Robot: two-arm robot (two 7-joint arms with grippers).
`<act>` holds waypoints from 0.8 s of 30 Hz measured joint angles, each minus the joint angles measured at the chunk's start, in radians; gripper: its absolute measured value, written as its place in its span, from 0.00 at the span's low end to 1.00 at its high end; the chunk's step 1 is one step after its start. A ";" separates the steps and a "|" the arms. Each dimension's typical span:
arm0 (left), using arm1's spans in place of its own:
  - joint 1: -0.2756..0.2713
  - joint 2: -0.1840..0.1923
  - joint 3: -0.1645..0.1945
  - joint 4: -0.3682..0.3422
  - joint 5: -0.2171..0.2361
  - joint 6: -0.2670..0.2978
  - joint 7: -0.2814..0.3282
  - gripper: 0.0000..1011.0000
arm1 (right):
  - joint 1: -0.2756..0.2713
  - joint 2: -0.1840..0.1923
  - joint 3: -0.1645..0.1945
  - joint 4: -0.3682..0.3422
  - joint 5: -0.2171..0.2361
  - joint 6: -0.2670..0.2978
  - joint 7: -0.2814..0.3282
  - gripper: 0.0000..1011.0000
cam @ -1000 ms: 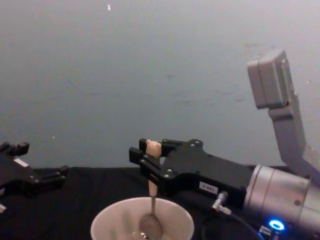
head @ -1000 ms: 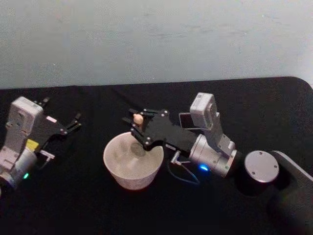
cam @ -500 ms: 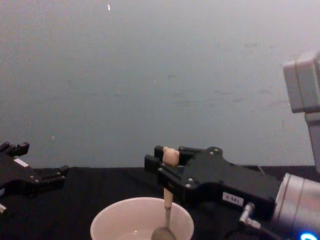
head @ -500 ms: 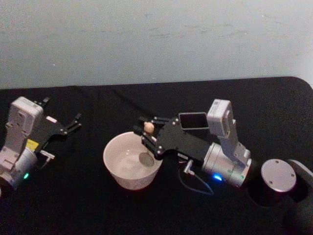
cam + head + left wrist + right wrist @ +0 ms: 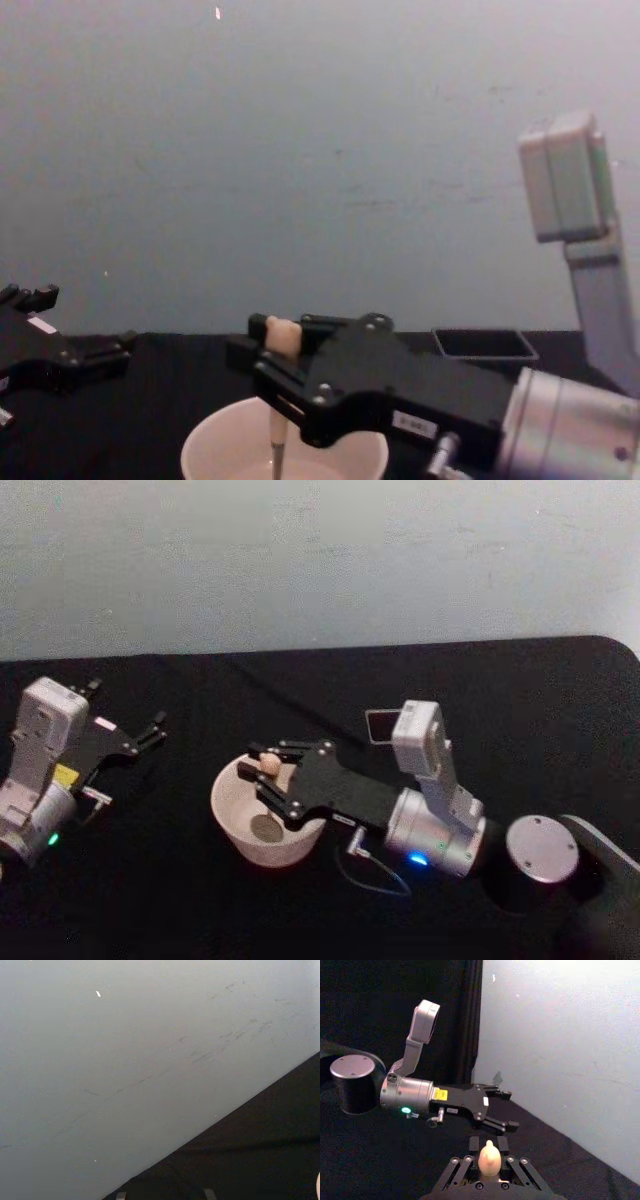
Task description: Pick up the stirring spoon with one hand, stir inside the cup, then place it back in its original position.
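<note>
Gripping the stirring spoon (image 5: 270, 766) is the right gripper (image 5: 262, 777), just left of centre in the head view. Its fingers are clamped on the upper handle, just below the small beige head. The spoon stands near upright. Its round bowl shows low inside the cup (image 5: 238, 842), toward the lower part of the interior; contact with the cup floor cannot be judged.

Chest view: beige handle drops from the closed fingers straight down past the cup rim at lower centre. The spoon bowl is cut off by the bottom edge.

The cup is pale, wide and round, standing upright on the black table (image 5: 180, 900). The right gripper's black body overhangs its right side.

The dark square holder (image 5: 485, 343) stands right of the cup and further up the head view, well apart from it. It is partly hidden there behind the right arm's grey wrist block. In the chest view its open rim shows at right of centre.

The left gripper (image 5: 128, 706) sits at far left of the head view, well apart from the cup. Its fingers are spread with nothing between them, and they point toward upper right. Right wrist view confirms the spread.

A pale grey-blue wall (image 5: 320, 560) fills the upper part of the frame behind the table.
</note>
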 joint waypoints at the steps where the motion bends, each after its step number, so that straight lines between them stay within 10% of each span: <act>1: 0.000 0.000 0.000 0.000 0.000 0.000 0.000 0.99 | 0.004 -0.005 -0.002 0.005 -0.001 -0.002 -0.001 0.21; 24: 0.000 0.000 0.000 0.000 0.000 0.000 0.000 0.99 | 0.102 -0.079 0.024 0.167 -0.052 -0.047 -0.060 0.21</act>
